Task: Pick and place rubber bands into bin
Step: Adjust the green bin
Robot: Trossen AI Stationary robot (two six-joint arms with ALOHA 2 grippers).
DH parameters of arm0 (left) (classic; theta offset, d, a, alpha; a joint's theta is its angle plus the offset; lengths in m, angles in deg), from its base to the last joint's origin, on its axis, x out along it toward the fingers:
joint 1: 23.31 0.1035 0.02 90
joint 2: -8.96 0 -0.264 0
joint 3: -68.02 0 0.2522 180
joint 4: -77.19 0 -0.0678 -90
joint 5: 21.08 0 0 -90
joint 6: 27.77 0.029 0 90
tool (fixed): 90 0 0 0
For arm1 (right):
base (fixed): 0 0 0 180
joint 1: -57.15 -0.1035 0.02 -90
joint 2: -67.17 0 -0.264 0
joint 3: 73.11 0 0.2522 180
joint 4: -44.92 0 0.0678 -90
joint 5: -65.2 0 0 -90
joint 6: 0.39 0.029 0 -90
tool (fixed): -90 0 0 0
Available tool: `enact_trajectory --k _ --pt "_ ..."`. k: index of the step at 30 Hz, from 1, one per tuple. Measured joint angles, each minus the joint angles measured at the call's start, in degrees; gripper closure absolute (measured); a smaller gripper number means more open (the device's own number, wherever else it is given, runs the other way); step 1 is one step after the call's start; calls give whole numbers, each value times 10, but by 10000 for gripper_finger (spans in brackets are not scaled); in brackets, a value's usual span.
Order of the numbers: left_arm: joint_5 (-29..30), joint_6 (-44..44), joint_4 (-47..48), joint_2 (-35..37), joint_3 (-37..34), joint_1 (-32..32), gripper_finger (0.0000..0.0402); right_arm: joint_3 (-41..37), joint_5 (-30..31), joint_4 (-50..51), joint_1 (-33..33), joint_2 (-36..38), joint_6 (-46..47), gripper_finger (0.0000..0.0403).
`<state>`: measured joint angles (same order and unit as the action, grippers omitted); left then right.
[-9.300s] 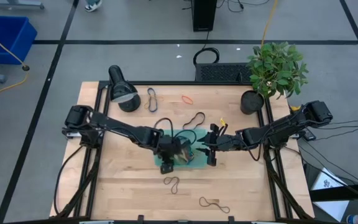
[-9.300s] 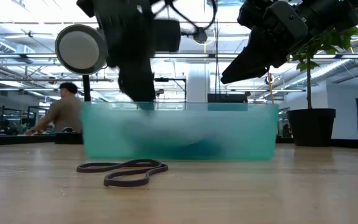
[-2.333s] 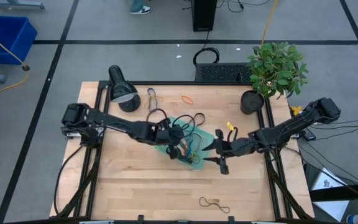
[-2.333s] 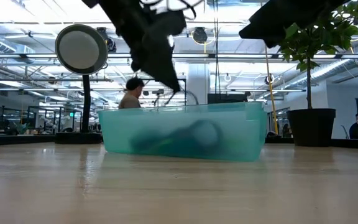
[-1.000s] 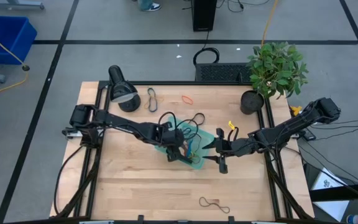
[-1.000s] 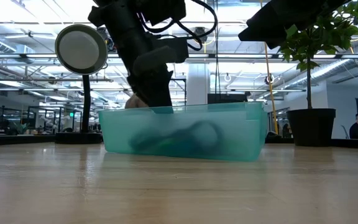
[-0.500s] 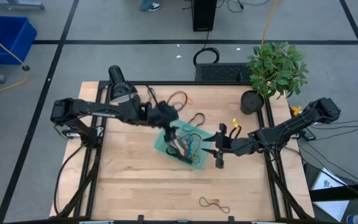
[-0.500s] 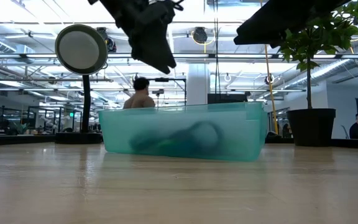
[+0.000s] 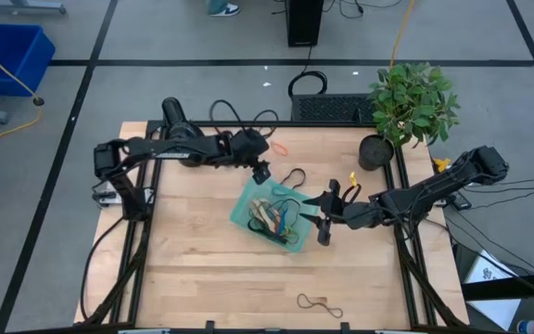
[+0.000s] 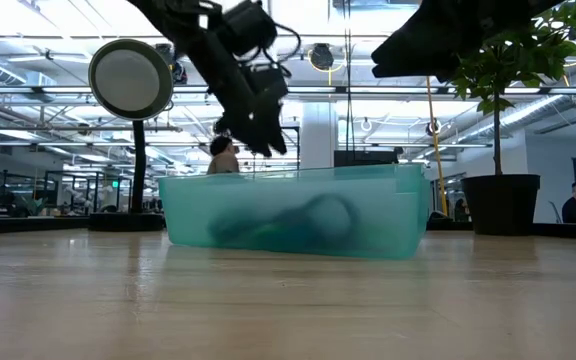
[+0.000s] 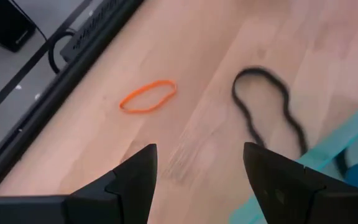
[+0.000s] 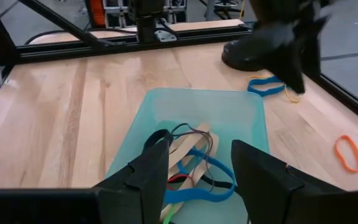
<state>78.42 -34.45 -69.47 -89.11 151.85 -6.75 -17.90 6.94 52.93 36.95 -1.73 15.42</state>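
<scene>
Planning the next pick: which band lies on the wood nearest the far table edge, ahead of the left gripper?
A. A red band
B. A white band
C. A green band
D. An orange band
D: the left wrist view shows an orange band lying on the bare wood near the table edge, ahead of the open left gripper.

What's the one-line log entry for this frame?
left gripper: open, over orange band | right gripper: open, beside bin | bin: holds bands
</scene>
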Motion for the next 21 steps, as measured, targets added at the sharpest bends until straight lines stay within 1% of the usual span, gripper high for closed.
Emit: enact_trajectory --k 8,13,21 --pt "-1 19 8 -42 -1 -3 155 0 0 0 0 0 0 234" --pt "-1 21 24 -51 0 -5 156 0 0 0 0 0 0 234" --pt "-2 20 89 -55 0 -19 156 0 0 3 0 0 -4 234"
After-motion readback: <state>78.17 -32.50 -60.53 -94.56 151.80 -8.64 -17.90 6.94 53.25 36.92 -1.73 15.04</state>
